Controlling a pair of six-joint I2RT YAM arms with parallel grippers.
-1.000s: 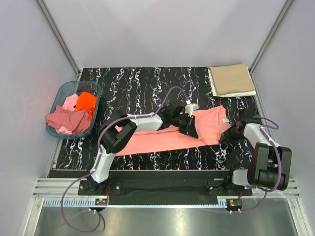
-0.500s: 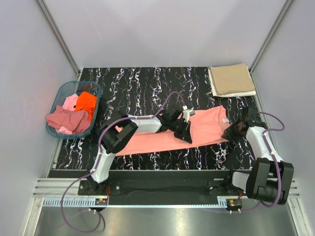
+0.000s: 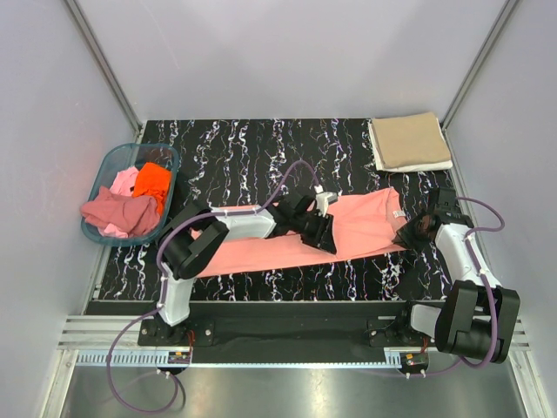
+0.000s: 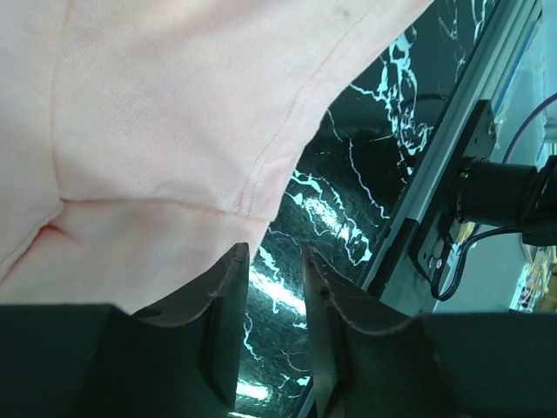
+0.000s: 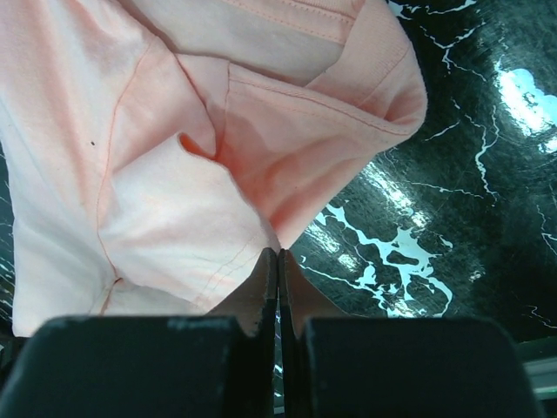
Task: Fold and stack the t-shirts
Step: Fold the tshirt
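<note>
Salmon-pink t-shirt point(image 3: 370, 228) lies spread lengthwise on near half of black marbled counter point(image 3: 261, 148), reaching from left-centre toward right edge. Left gripper point(image 4: 274, 261) low over shirt's middle, fingers narrow gap apart, nothing between them, hem just ahead. Right gripper point(image 5: 278, 257) at shirt's right end, fingers pressed together, tips at bunched sleeve; whether cloth is pinched, cannot tell. Folded tan t-shirt point(image 3: 409, 141) at far right corner. Teal basket point(image 3: 115, 151) by left edge holds orange tee point(image 3: 152, 181), light pink tee point(image 3: 124, 180), dusty rose tee point(image 3: 117, 213).

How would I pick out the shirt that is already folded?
Look at the black marbled table, then its far right corner. The tan t-shirt lies there on top of a white one, a neat flat square, unlike the salmon-pink t-shirt spread across the middle or the crumpled shirts in the teal basket on the left.
</note>
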